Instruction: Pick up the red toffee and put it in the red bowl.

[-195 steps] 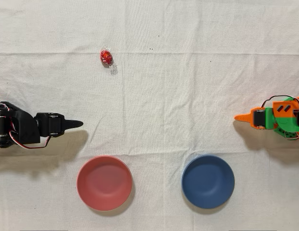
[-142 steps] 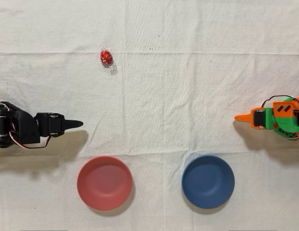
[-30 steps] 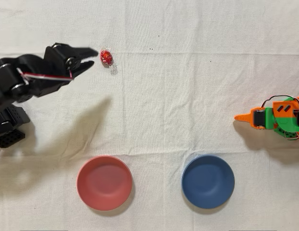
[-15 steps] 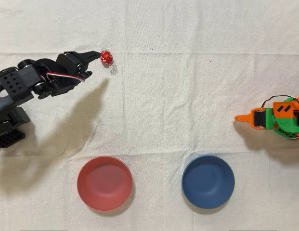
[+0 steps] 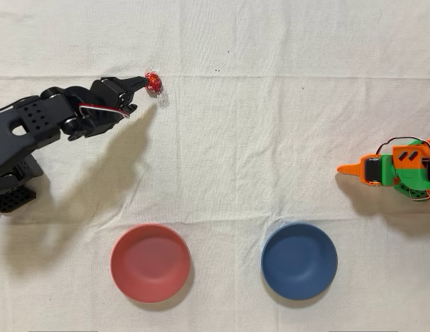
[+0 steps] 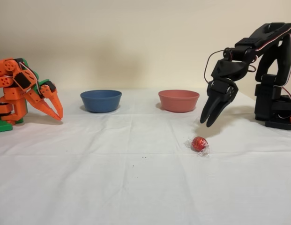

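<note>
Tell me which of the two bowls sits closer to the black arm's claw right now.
The red bowl: in the fixed view it sits just left of the claw, while the blue bowl is farther left, toward the idle orange arm.

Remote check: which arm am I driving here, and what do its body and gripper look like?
You drive the black arm: matte black blocky segments, a perforated plate on one link in the overhead view, and red, white and black cables looping along the joints. Its gripper is all black, with two long fingers tapering to points. The orange arm with green parts is idle.
</note>
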Tool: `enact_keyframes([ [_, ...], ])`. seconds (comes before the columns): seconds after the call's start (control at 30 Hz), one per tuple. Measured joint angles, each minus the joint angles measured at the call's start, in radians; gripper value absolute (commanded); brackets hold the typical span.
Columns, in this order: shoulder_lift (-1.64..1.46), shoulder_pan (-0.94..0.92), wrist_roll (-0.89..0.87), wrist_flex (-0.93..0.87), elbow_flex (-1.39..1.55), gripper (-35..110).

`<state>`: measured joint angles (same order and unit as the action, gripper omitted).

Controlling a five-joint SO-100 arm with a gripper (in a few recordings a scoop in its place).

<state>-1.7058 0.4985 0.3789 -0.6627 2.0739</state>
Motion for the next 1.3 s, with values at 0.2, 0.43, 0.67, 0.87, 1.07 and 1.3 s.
enact_keyframes([
  [0.2, 0.060, 0.017, -0.023, 0.006, -0.021, 27],
  [0.43, 0.107, 0.031, -0.044, 0.015, -0.055, 27],
  [0.67, 0.160, 0.054, -0.063, 0.021, -0.100, 28],
  [0.87, 0.212, 0.057, -0.061, 0.021, -0.155, 28],
  [1.07, 0.258, 0.064, -0.061, 0.021, -0.196, 28],
  [1.3, 0.302, 0.072, -0.063, 0.055, -0.219, 28],
])
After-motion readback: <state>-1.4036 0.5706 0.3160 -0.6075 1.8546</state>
